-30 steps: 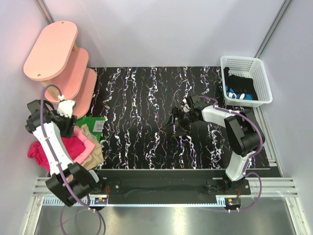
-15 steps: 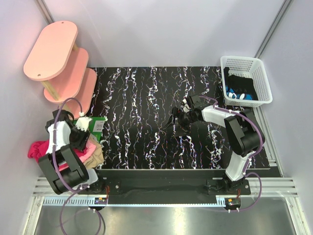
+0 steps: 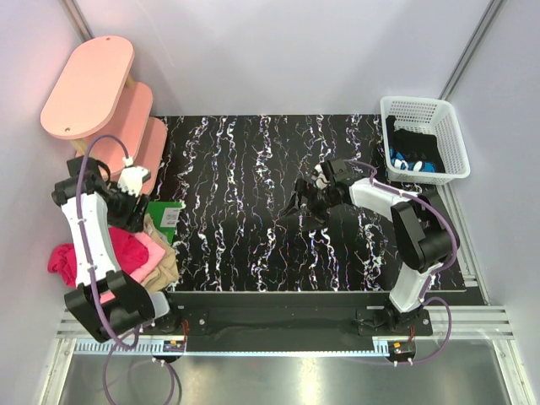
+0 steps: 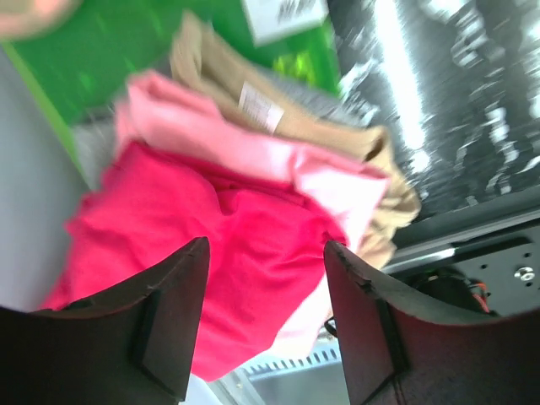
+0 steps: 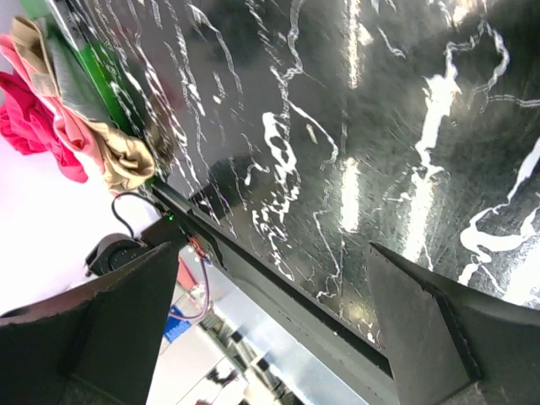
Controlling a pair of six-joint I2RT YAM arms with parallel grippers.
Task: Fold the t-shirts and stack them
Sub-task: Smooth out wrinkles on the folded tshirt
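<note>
Apparently no legible text anywhere.

Seeing vivid crimson-pink on the crimson-pink t-shirt (image 4: 228, 261), plain and without print. Finding soft light pink on the light pink t-shirt (image 4: 253, 156), also plain. Noting sandy tan on the tan t-shirt (image 4: 295, 122), broken only by a small white label (image 4: 257, 105). Picking out bright green on the sheet (image 4: 84, 76), with a white printed tag (image 4: 283, 13). Reading the table (image 3: 253, 169) as glossy black, streaked with white marble-like veins. Noting salmon pink on the oval shelves (image 3: 89, 84). Seeing white lattice on the basket (image 3: 451, 139), with black, blue and white among its contents (image 3: 413, 156). Finding white links and black joints on the left arm (image 3: 89, 240) and right arm (image 3: 375, 196), trailing a purple cable (image 3: 101, 137). Taking the walls (image 3: 295, 51) as pale lilac-grey.
</note>
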